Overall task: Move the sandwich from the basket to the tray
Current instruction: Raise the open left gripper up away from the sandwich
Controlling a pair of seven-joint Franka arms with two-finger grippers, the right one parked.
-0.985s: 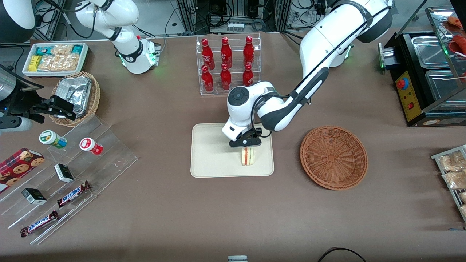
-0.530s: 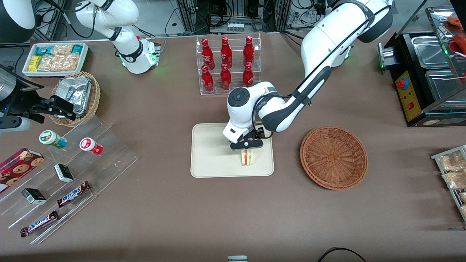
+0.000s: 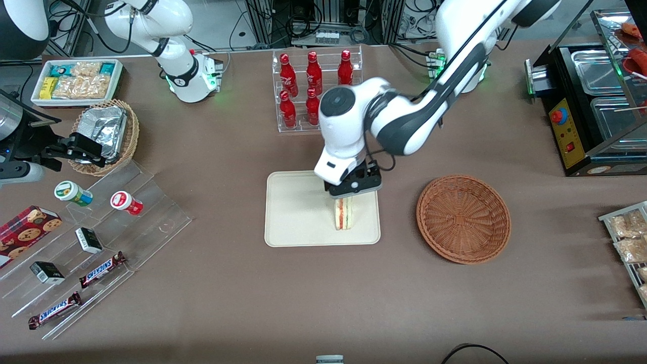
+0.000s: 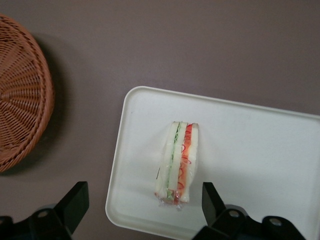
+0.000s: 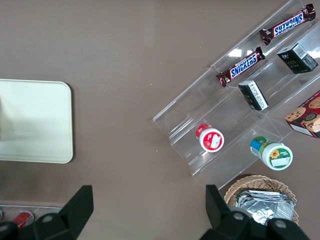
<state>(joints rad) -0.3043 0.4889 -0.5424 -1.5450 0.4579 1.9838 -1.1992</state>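
Since the sandwich (image 3: 343, 215) stands on its narrow edge on the tray (image 3: 293, 212), near frame centre, with the end effector (image 3: 352, 192) spread apart above it, it could probably topple if brushed.

Reddish-brown round wicker basket (image 4: 22, 90): cut off by the wrist picture's edge.
Cream rectangular tray (image 4: 260, 150): one end runs out of frame.
Left arm's gripper (image 4: 145, 210): only the two spread black fingertips (image 4: 75, 200) show.
Triangular sandwich (image 3: 343, 216): upper end hidden under the gripper in the front view.
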